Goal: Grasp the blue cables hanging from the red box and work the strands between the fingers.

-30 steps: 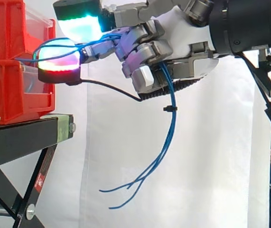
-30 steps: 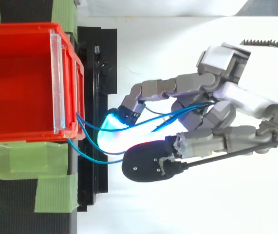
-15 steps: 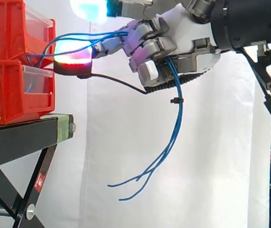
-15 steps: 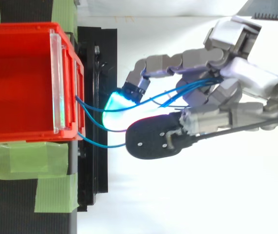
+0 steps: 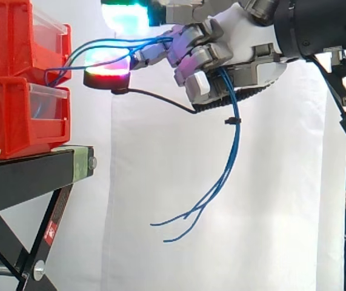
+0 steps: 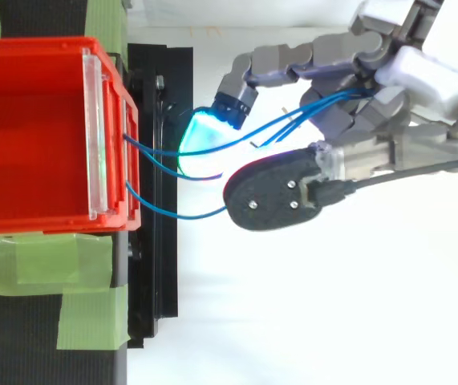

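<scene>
Blue cables (image 5: 234,124) run from the red box (image 6: 28,136) through the hand's (image 5: 239,30) curled fingers, seemingly pinched there, with loose ends dangling below. Black stand (image 5: 21,179) underneath, white curtain (image 5: 148,170) behind.

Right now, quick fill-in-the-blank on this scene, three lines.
The blue cables come out of a box coloured ____.
Their loose ends hang ____ the hand.
The box sits on a stand coloured ____.
Missing words: red; below; black.
</scene>
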Controlling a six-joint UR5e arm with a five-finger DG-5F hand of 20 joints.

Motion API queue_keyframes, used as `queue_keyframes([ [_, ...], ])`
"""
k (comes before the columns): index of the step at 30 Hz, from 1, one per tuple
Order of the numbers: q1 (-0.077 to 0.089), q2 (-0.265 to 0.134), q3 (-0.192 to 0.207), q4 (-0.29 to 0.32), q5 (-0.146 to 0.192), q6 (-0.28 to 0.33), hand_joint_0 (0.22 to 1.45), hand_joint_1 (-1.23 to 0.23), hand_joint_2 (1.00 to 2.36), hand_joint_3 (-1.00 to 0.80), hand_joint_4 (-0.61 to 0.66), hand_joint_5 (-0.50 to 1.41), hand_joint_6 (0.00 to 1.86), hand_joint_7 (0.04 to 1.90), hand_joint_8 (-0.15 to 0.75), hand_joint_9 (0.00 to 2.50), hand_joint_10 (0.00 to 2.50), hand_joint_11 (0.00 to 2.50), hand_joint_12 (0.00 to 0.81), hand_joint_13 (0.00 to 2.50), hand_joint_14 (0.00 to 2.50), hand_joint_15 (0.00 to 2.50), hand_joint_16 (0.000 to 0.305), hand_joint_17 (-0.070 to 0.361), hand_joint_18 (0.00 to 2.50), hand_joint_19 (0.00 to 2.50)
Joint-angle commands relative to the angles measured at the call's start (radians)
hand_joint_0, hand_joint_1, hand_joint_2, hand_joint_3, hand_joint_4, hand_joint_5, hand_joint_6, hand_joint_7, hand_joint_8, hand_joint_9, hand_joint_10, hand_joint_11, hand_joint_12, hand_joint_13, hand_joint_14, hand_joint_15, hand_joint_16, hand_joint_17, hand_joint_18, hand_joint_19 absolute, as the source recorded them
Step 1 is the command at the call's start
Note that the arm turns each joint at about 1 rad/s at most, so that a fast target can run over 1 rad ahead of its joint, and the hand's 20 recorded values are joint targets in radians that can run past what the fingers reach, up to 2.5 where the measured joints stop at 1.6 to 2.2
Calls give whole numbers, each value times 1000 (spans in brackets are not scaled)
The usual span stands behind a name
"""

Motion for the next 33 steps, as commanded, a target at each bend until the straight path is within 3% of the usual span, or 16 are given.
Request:
queue_keyframes([
  [1, 0, 7, 0, -10, 0, -5, 960, -730, 1021, -219, 393, 475, 19, 1074, 548, 1372, 2500, 2500, 622, 1800, 2500, 1605, 222, 167, 2419, 660],
  [9, 0, 9, 0, -10, 0, -5, 1143, -676, 1000, 356, 354, 515, 19, 1082, 548, 1372, 2500, 2500, 622, 1800, 2500, 1605, 222, 167, 2419, 660],
  [11, -2, 7, 0, -12, 0, -5, 1104, -675, 1115, 343, 343, 506, 19, 1095, 548, 1372, 2500, 2500, 622, 1800, 2500, 1605, 222, 167, 2419, 660],
  [14, -2, 9, 0, -16, 0, -5, 946, -724, 1322, 195, 357, 446, 18, 1092, 548, 1372, 2500, 2500, 622, 1800, 2500, 1605, 222, 167, 2419, 660],
  [17, -3, 10, 0, -16, -1, -5, 895, -804, 1218, 194, 365, 309, 17, 1085, 548, 1372, 2500, 2500, 622, 1800, 2500, 1605, 222, 167, 2419, 660],
  [18, -3, 10, 0, -16, -1, -5, 881, -816, 1079, 157, 355, 264, 16, 1091, 548, 1372, 2500, 2500, 622, 1800, 2500, 1605, 222, 167, 2419, 660],
  [19, -5, 10, 0, -16, -1, -5, 845, -792, 1174, 84, 350, 233, 13, 1118, 548, 1372, 2500, 2500, 622, 1800, 2500, 1605, 222, 167, 2419, 660],
  [20, -5, 10, 0, -16, -1, -5, 848, -793, 1169, 85, 348, 232, 13, 1120, 548, 1372, 2500, 2500, 622, 1800, 2500, 1605, 222, 167, 2419, 660],
  [21, -8, 17, 0, -18, -1, -5, 893, -800, 1128, 101, 326, 227, 12, 1126, 548, 1372, 2500, 2500, 622, 1800, 2500, 1605, 222, 167, 2419, 660],
  [22, -8, 21, 0, -19, -3, -6, 1016, -801, 1008, 142, 279, 216, 13, 1142, 548, 1372, 2500, 2500, 622, 1800, 2500, 1605, 222, 167, 2419, 660],
  [27, -11, 52, 0, -58, -11, -26, 1258, -770, 1013, 128, 204, 355, 15, 1227, 548, 1372, 2500, 2500, 622, 1800, 2500, 1605, 222, 167, 2419, 660],
  [33, -11, 75, 0, -90, -11, -60, 1262, -748, 1014, 111, 215, 526, 15, 1296, 548, 1372, 2500, 2500, 622, 1800, 2500, 1605, 222, 167, 2419, 660],
])
